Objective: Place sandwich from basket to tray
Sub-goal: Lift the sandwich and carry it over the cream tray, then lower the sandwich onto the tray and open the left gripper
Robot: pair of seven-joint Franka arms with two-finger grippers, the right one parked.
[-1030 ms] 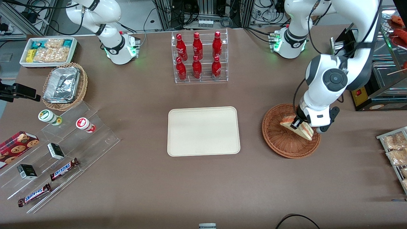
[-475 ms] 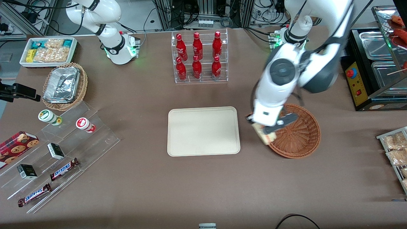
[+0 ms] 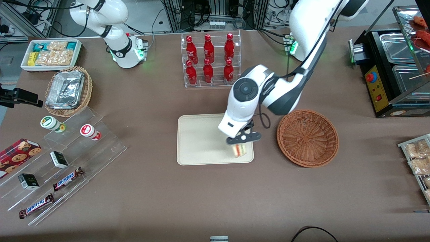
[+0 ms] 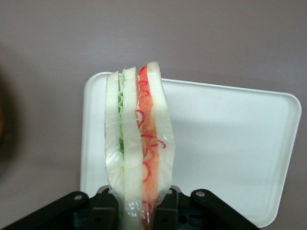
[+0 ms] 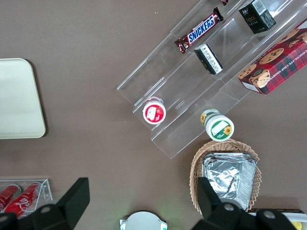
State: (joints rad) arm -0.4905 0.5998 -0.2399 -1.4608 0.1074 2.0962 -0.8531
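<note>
The left arm's black two-finger gripper hangs over the flat cream-beige rectangular tray with rounded corners, clamped on the small triangular sandwich wedge in clear wrap, at about four o'clock from the tray's centre in the front view. The sandwich is held above the tray's corner nearest the front camera on the working arm's side; it does not touch the surface. The round reddish-brown woven wicker basket lies at three o'clock from the tray, with nothing in it.

In the wrist view the gripper grips the sandwich at one end, the bread faces pressed between the fingers and the layered edge toward the camera, with the tray below.

The sandwich looks light and soft. White bread of this kind would likely crush under a hard squeeze, and the clear film looks slick, so a gentle hold across the flat bread faces seems the sound choice.

It shows three white bread slices, pale green filling between one pair and red-orange filling with thin red curls between the other, the glossy wrap gathered loosely at the gripped end.
</note>
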